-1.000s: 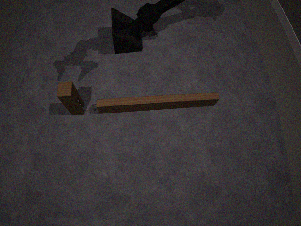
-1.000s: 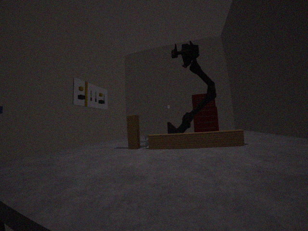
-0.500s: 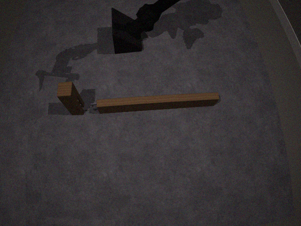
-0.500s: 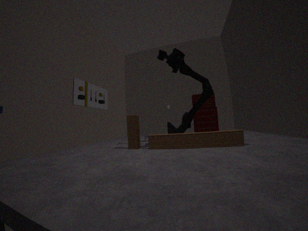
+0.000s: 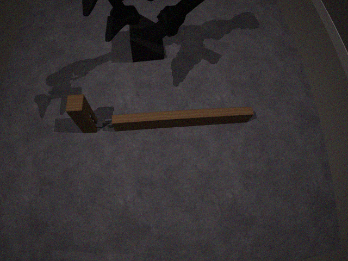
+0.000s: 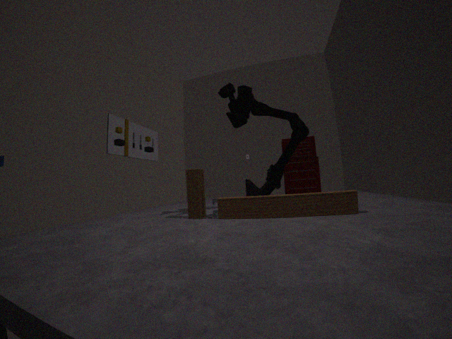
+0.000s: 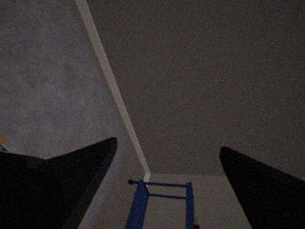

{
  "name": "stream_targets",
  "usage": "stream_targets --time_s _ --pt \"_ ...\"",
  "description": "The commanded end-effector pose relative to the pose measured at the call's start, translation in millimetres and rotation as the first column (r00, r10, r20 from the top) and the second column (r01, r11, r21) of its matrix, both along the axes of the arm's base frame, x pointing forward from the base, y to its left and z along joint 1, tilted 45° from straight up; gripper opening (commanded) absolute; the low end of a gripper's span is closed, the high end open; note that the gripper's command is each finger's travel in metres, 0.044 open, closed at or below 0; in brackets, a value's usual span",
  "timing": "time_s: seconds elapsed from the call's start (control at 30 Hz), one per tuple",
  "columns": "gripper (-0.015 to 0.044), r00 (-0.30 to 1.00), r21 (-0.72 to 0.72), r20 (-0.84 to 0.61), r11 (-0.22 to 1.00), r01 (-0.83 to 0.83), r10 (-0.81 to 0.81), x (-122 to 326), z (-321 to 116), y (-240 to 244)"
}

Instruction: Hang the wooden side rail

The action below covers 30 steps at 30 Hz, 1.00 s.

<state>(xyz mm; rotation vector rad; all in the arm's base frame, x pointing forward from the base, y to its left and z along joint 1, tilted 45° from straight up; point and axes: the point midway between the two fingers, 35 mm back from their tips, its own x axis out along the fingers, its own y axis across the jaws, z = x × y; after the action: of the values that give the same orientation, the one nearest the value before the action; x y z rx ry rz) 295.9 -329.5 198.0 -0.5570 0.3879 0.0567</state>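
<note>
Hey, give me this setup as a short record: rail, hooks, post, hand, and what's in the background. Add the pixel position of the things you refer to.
Side rail: wooden (image 5: 182, 115) (image 6: 288, 205), lying along the table, its hooked end toward the post
Hooks: steel (image 5: 108, 120), at the rail's near end, short of the post, not hung
Headboard post: wooden (image 5: 75, 103) (image 6: 195, 193), upright
Hand: open (image 7: 168, 145), holding nothing, raised above the table
Background: red cabinet (image 6: 302, 175) behind the arm; wall board (image 6: 141, 128) showing yellow and dark shapes
</note>
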Motion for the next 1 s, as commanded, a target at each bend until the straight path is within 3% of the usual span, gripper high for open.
stream_targets --time_s 0.0,0.33,0.57,0.77,0.97 --pt "0.044 0.97 -0.232 -0.148 0.947 -0.224 0.194 4.5 -69.5 26.5" --pt "0.044 0.814 -0.48 -0.354 0.658 -0.58 0.46 -0.2 -145.5 73.4" --pt "0.044 0.629 -0.565 -0.488 0.33 -0.756 0.606 -12.3 -191.5 111.9" --pt "0.044 0.442 -0.596 -0.577 0.017 -0.803 0.687 -27.5 -224.0 146.7" --pt "0.044 0.427 -0.597 -0.582 -0.008 -0.802 0.692 -28.8 -226.2 149.5"
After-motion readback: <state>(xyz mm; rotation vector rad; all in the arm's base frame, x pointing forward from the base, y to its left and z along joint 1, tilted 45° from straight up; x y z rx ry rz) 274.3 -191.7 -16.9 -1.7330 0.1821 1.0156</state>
